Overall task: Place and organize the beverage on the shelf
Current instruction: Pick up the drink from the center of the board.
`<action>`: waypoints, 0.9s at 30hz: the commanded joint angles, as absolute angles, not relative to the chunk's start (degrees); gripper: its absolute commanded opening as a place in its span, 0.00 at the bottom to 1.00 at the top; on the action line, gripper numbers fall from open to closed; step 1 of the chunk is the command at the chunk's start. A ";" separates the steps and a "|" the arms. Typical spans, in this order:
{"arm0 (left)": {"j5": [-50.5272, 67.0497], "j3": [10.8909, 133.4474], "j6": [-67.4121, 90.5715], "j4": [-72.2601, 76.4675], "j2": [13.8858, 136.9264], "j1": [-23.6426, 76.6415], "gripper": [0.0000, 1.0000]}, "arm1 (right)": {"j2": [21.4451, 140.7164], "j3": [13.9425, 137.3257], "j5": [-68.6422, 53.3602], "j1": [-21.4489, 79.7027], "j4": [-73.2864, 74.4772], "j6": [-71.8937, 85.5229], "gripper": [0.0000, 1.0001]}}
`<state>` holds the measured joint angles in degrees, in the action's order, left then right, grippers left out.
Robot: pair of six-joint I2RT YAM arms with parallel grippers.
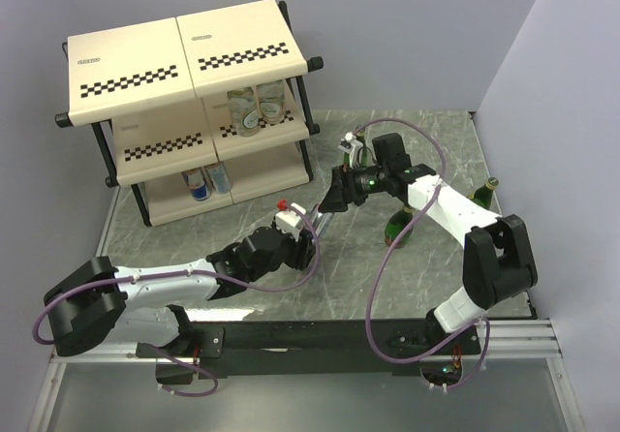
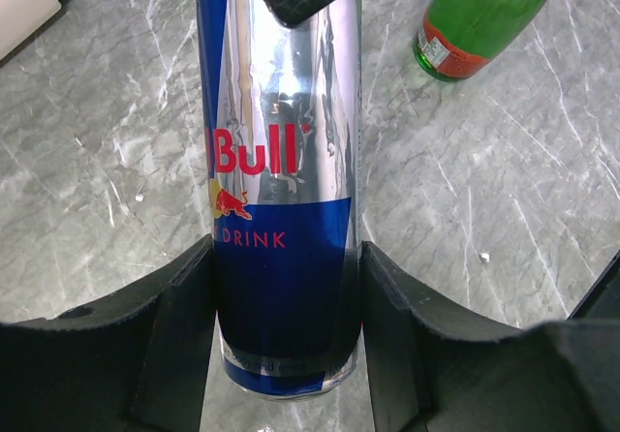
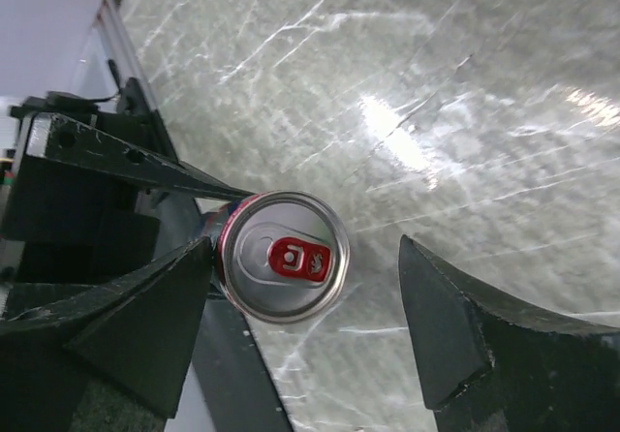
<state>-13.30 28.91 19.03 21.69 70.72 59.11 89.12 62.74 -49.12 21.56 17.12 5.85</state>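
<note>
**Shelf** (image 1: 126, 69): three tiers of cream panels with checkered strips on a black tube frame. It stands at the far left of the grey marbled desk (image 1: 436, 141).

**Short clear bottles** (image 1: 257, 108): on the shelf's middle tier, right half, set close together.

**Blue-silver cans** (image 1: 206, 182): two, upright and side by side on the shelf's bottom tier, near its middle.

**Third can** (image 2: 281, 161): blue and silver with red lettering. It is off the shelf, just past the right front corner, and held clear of the desk. Its top end with the red tab points away from the left tool and towards the right tool.

**Left tool** (image 2: 288, 258): pinching the third can at its lower body, with one finger pressed to each side.

**Right tool** (image 3: 305, 248): fingers spread wide around the can's top end, on the side away from the shelf. One finger sits close against the rim, though contact cannot be told. The other stands well apart from the can.

**Green bottle** (image 1: 397, 224): standing on the desk, right of the shelf and beyond the held can.

**Second green bottle** (image 1: 484, 195): gold cap, standing on the desk, farther right and well apart from the shelf.
</note>
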 commanded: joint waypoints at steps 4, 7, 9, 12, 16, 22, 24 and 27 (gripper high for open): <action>-12.04 30.06 17.49 31.11 68.20 59.50 0.00 | 91.58 65.65 -54.66 22.41 16.09 11.86 0.76; -12.48 29.71 17.40 31.73 67.94 59.41 0.00 | 92.46 66.27 -58.00 22.41 16.70 13.44 0.69; -12.92 29.44 17.40 31.90 67.94 59.50 0.00 | 92.98 66.80 -59.58 22.41 17.40 13.80 0.65; -13.44 29.09 17.49 32.17 68.03 59.41 0.00 | 92.90 67.59 -60.73 22.41 18.54 13.80 0.42; -14.32 30.05 19.41 30.42 69.25 59.15 0.19 | 90.10 67.76 -57.14 22.41 18.02 11.78 0.02; -12.14 30.94 22.41 28.91 70.75 58.28 0.99 | 80.87 65.48 -42.91 23.99 16.17 5.72 0.00; -12.39 31.11 22.15 29.35 70.75 58.27 0.99 | 79.02 66.09 -36.58 25.13 17.75 1.95 0.00; -13.18 32.08 21.27 29.18 71.36 57.83 0.99 | 77.79 66.88 -28.34 28.03 20.38 -2.36 0.00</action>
<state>-13.30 29.23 21.08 25.85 70.81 58.26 80.99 64.49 -38.63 25.41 19.51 3.20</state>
